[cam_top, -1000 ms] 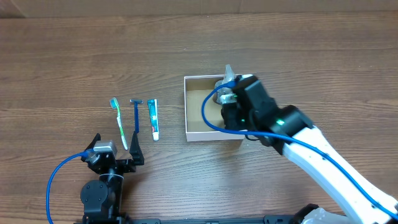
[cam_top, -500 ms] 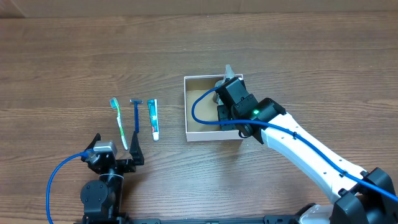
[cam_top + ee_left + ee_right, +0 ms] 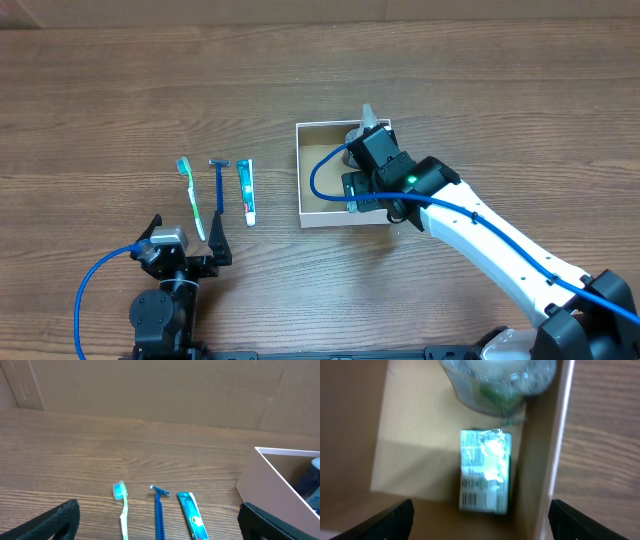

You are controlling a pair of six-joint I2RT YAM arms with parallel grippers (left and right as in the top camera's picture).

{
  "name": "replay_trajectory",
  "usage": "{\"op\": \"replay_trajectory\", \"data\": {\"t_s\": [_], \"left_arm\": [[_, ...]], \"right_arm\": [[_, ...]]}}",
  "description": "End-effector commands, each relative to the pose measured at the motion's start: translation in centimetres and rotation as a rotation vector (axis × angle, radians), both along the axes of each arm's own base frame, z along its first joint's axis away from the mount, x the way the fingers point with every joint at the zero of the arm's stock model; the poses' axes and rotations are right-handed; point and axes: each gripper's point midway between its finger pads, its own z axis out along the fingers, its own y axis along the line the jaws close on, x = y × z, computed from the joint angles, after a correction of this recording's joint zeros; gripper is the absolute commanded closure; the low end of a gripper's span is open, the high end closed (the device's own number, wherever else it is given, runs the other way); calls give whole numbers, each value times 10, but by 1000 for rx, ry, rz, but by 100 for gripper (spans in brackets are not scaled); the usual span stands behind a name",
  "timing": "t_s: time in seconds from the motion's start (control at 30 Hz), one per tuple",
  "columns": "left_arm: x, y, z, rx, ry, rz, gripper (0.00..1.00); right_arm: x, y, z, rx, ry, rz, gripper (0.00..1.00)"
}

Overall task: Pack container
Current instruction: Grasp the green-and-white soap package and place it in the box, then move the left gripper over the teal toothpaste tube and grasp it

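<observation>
The container [image 3: 318, 170] is a shallow square box with white walls and a brown inside, at mid table. My right gripper [image 3: 362, 185] hovers over its right side, open and empty. In the right wrist view, a green and white wrapped packet [image 3: 485, 471] lies on the container floor [image 3: 415, 455] by the right wall, with a clear plastic bottle [image 3: 495, 382] beyond it. Left of the container lie a green toothbrush [image 3: 191, 196], a blue razor [image 3: 219, 185] and a teal toothpaste tube [image 3: 246, 189]. My left gripper [image 3: 187, 248] is open and empty, just in front of them.
A cardboard wall [image 3: 160, 390] stands behind the wooden table [image 3: 120, 90]. The container's near wall [image 3: 272, 482] shows at the right of the left wrist view, past the toothpaste tube [image 3: 192, 517].
My right arm has come down over the container's right side; in the last half second it barely moved. The left arm and the three items have not moved.
</observation>
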Motion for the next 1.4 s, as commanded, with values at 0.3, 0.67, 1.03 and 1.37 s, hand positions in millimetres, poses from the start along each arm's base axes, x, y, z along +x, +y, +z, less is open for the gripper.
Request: {"op": "replay_trajectory", "data": {"t_s": [0.3, 0.67, 1.03, 1.37], "left_arm": [[0, 0, 0, -17, -5, 3, 0], [0, 0, 0, -17, -5, 3, 0], [0, 0, 0, -17, -5, 3, 0], [-12, -68, 8, -436, 41, -348, 0]], "right_arm": [[0, -119, 110, 63, -182, -321, 5], [-13, -231, 103, 12, -132, -685, 0], [-13, -232, 103, 12, -132, -687, 0], [-13, -232, 103, 12, -132, -687, 0]]}}
